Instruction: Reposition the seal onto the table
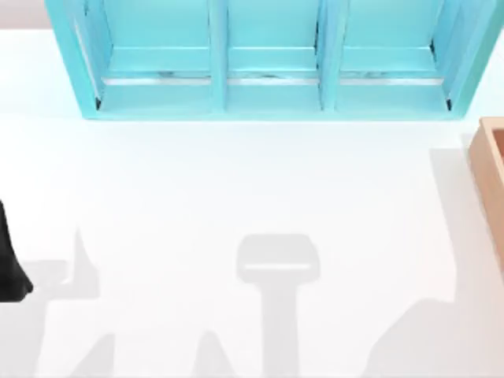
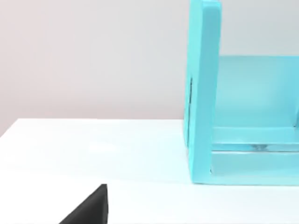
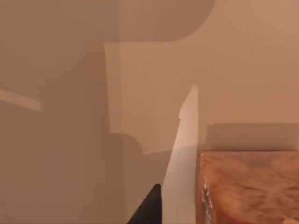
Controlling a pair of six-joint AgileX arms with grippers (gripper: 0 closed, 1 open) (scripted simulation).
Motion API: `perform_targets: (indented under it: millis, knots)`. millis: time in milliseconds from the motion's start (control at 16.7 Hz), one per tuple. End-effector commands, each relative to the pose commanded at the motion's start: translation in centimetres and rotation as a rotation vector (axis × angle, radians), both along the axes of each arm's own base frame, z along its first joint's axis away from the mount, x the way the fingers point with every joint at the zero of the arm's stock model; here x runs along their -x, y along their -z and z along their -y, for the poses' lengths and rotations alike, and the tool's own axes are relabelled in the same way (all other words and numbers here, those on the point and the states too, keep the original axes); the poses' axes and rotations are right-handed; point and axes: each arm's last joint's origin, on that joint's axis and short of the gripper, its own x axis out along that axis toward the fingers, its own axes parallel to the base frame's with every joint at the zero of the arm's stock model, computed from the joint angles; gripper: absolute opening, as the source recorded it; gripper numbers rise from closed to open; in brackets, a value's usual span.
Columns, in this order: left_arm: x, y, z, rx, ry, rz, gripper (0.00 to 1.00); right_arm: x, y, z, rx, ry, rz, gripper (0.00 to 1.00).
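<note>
- Dark corner of our left gripper (image 2: 88, 209) sits closest in the left wrist view, above the white tabletop (image 1: 236, 181); our left arm (image 1: 9, 264) is at the tabletop's left edge.
- One dark corner of our right gripper (image 3: 148, 209) hangs beside the one tan wooden box (image 1: 492, 161).
- One turquoise shelf unit (image 1: 268, 87), with three compartments, stands at the far side.
- We cannot tell how either pair of jaws stands, nor where the seal lies.

We see turquoise shelf unit (image 1: 268, 59) at far edge, tan wooden box (image 1: 490, 169) at right, plain pale wall (image 2: 93, 56) behind.
</note>
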Motion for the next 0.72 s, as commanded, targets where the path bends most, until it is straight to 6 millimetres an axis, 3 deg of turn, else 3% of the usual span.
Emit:
perform_targets:
  millis: [360,720]
  knots:
    - [0.00,0.00,0.00,0.000,0.000,0.000,1.00,0.00,0.00,0.00,0.000,0.000,0.000,0.02]
    - [0.00,0.00,0.00,0.000,0.000,0.000,1.00,0.00,0.00,0.00,0.000,0.000,0.000,0.00]
